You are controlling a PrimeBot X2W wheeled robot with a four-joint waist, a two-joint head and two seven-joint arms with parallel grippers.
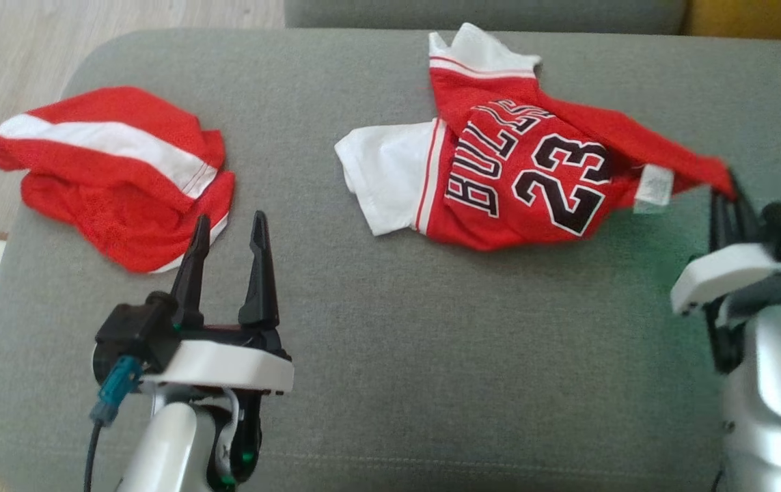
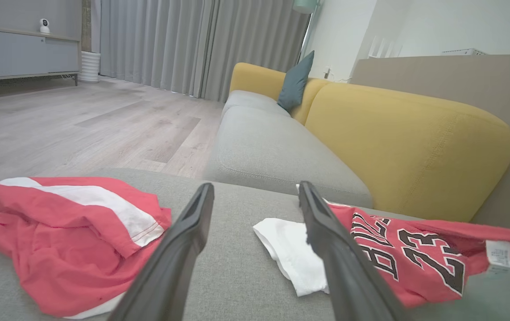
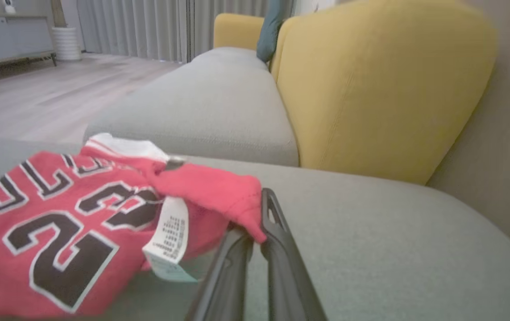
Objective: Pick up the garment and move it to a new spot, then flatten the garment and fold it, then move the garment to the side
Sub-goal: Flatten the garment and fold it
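Observation:
The garment (image 1: 520,171) is a red and white jersey printed with "BULLS 23", lying crumpled on the grey cushion (image 1: 376,328) right of centre. My right gripper (image 1: 728,195) is shut on its right red corner, which stretches out toward the fingers; the right wrist view shows that corner of the garment (image 3: 219,196) pinched at the right gripper (image 3: 257,232), a white label hanging beside it. My left gripper (image 1: 229,236) stands open and empty at the lower left, well apart from the garment (image 2: 415,258); its fingers (image 2: 183,249) point over the cushion.
Red shorts (image 1: 117,174) with a white stripe lie crumpled at the cushion's left, just ahead of my left gripper. A grey sofa seat (image 2: 277,151) with a yellow back (image 2: 406,147) stands beyond the cushion. Wooden floor (image 1: 7,55) lies to the left.

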